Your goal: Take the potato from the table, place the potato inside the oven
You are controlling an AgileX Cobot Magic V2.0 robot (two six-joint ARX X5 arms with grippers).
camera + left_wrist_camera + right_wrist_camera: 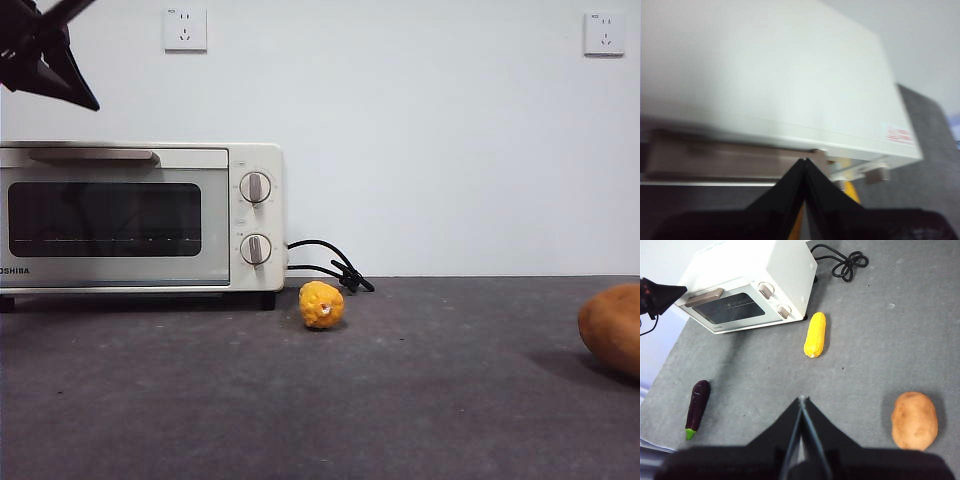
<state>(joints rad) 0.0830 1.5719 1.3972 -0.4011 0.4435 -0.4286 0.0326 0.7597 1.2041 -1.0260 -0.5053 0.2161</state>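
The potato (914, 421), a smooth orange-brown lump, lies on the dark grey table (860, 340) far from the oven; in the front view the potato (612, 328) is cut off by the right edge. The cream-white oven (140, 215) stands at the left with its glass door closed. My left gripper (805, 161) is shut and empty, hovering above the oven's top front edge near the bar handle (730, 160); it also shows as the black tip (75, 90) at the top left. My right gripper (802, 399) is shut and empty, high above the table, apart from the potato.
A yellow corn cob (815, 334) lies in front of the oven's knob side and shows end-on as a corn cob (322, 304). A purple eggplant (697, 407) lies nearer the table's front. The oven's black cord (845, 262) is coiled to the right of the oven.
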